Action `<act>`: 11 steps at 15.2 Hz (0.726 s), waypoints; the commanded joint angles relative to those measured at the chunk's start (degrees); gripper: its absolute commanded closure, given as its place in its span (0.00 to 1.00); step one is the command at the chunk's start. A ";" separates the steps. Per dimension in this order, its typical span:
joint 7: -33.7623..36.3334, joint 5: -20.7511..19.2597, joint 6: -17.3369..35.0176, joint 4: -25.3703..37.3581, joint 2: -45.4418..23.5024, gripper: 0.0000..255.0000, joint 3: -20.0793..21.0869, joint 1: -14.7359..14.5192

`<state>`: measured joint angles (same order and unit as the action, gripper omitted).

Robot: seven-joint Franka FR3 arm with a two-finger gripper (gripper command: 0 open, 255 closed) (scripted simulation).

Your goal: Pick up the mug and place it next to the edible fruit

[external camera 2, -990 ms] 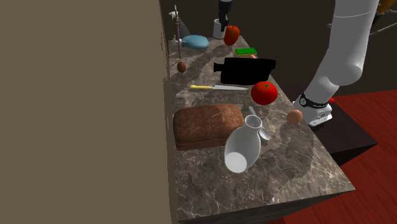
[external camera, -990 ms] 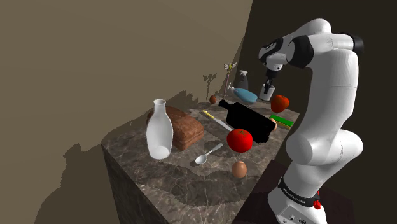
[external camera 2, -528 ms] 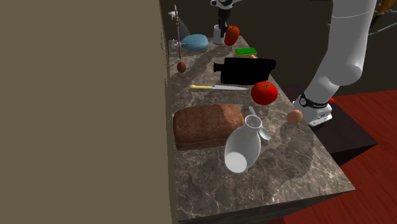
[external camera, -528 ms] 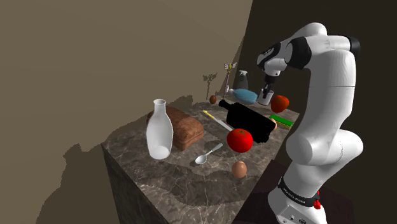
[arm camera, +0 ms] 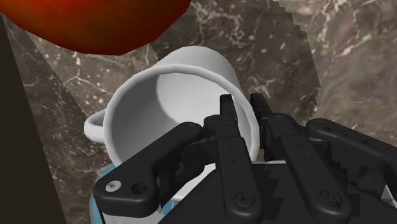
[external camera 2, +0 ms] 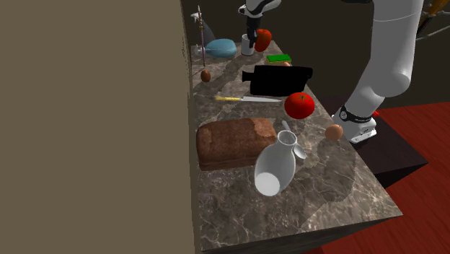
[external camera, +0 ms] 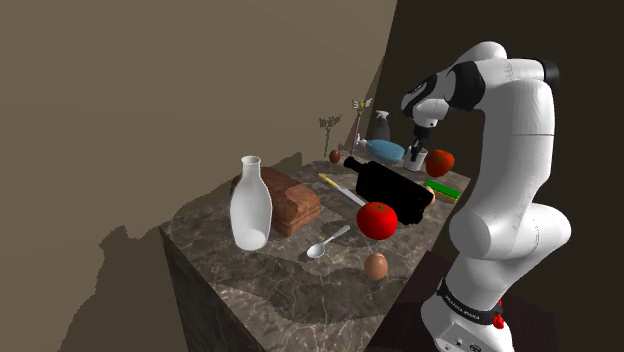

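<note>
On the near end of the counter (external camera: 250,290) one near egg (external camera: 376,265) is lying by the edge, and one spoon (external camera: 325,243) is lying just past it. One white bottle (external camera: 250,208) is standing upright, with one brown loaf (external camera: 293,203) sitting right behind it. There are two red fruits and two eggs in all. The near red fruit (external camera: 377,220) is sitting just beside one black bottle (external camera: 395,190) that is lying on its side. One knife (external camera: 340,189) is lying between the loaf and the black bottle. Farther on, the far egg (external camera: 335,156) and one blue spray bottle are resting near the wall. At the far end is the one white mug (arm camera: 159,95) - the hand (arm camera: 242,105) is pinching its rim, one finger inside and one outside. The far red fruit (external camera: 440,161) is sitting right beside the mug.
</note>
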<state>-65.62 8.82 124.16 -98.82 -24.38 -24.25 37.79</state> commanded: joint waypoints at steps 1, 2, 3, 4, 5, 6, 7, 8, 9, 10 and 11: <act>-0.02 0.03 0.14 -0.06 -0.04 1.00 0.01 0.01; -0.02 0.03 0.14 -0.06 -0.04 1.00 0.01 0.01; -0.02 0.03 0.14 -0.06 -0.04 1.00 0.01 0.01; -0.02 0.03 0.14 -0.06 -0.04 1.00 0.01 0.01; -0.02 0.03 0.14 -0.06 -0.04 1.00 0.01 0.01; -0.02 0.03 0.14 -0.06 -0.04 0.00 0.01 0.01; -0.02 0.03 0.14 -0.06 -0.04 0.00 0.01 0.01; -0.02 0.03 0.14 -0.06 -0.04 0.00 0.01 0.01; -0.02 0.03 0.14 -0.06 -0.04 0.00 0.01 0.01; -0.02 0.03 0.14 -0.06 -0.03 0.00 0.01 0.01; -0.02 0.03 0.14 -0.06 -0.04 0.00 0.01 0.01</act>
<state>-65.63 8.86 124.30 -98.88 -24.41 -24.23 37.80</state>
